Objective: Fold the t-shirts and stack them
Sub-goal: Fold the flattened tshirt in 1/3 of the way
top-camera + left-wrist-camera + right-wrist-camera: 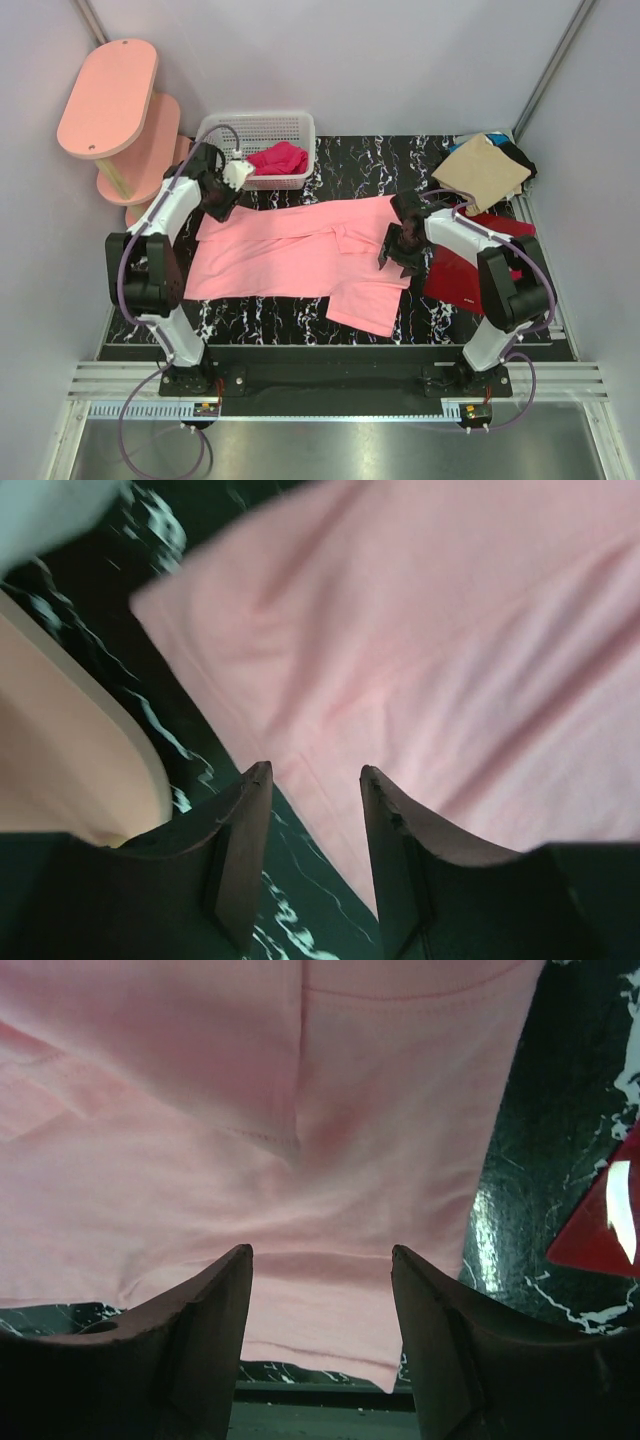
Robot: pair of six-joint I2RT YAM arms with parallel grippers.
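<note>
Black marbled counter (255, 318), grey walls, pink shelf (108, 95) far left, white basket (258, 125) at the far edge with a magenta cloth (278, 158) in it. Salmon-pink t-shirt (290, 250) lies flat across the middle of the counter, long axis left to right, with one sleeve sticking out toward the near edge and some creases near the right end. Left hand (315, 772) hovers at the shirt's far-left corner, hem edge right below the fingertips, fingers apart, nothing between them. Right hand (320, 1252) is over the right end, cloth directly beneath, fingers spread and empty too. Each hand sits at its own end, so both ends are in reach; likely a two-handed pinch and a fold comes next (my guess). Cloth looks thin, soft and limp, and the right wrist view shows stitched hems. Tan t-shirt (485, 170) tops a pile far right. Dark red t-shirt (455, 275) lies just right of the pink one, under the right arm (touching or not, cannot tell).
</note>
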